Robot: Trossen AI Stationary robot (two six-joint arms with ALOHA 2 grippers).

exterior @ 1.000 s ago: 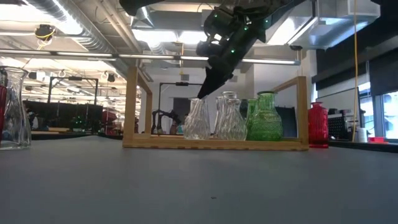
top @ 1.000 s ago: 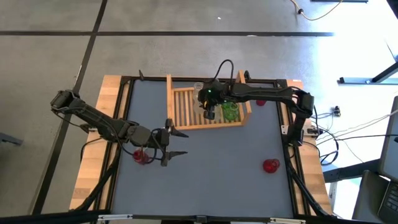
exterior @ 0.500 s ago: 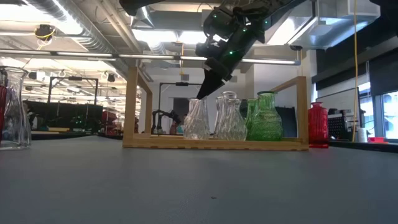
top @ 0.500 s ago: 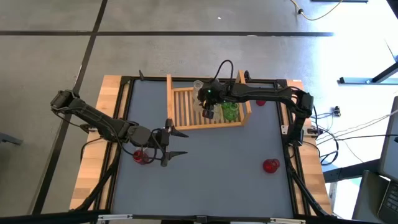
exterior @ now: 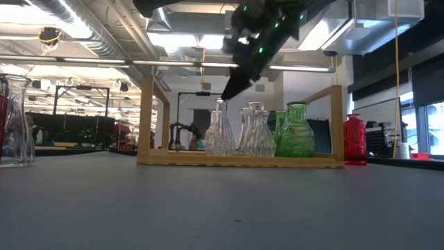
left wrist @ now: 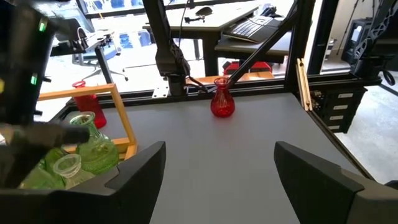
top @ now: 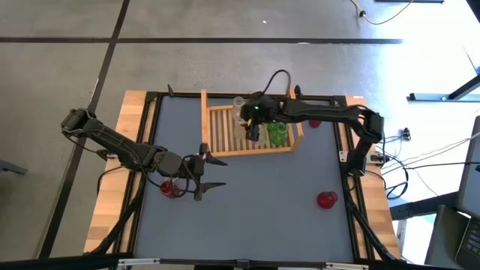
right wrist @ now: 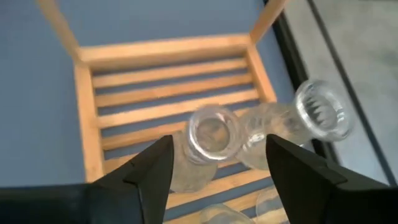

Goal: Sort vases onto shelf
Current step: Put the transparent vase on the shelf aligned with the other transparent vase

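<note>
Right claw [right wrist: 217,163] spread wide, empty, poised above a clear vase [right wrist: 210,134] standing on the slats of the shelf [top: 225,135] by the table's far edge, beside more clear and green vases [exterior: 296,130]. Left claw [top: 212,173] open too, gripping nothing, near the table's left edge beside a red vase [top: 172,188]. Another red vase [top: 326,199] toward the right edge.

High view straight down, whole table; low view level across it — both share the shelf [top: 251,129]; wrist views close, facing forward.
</note>
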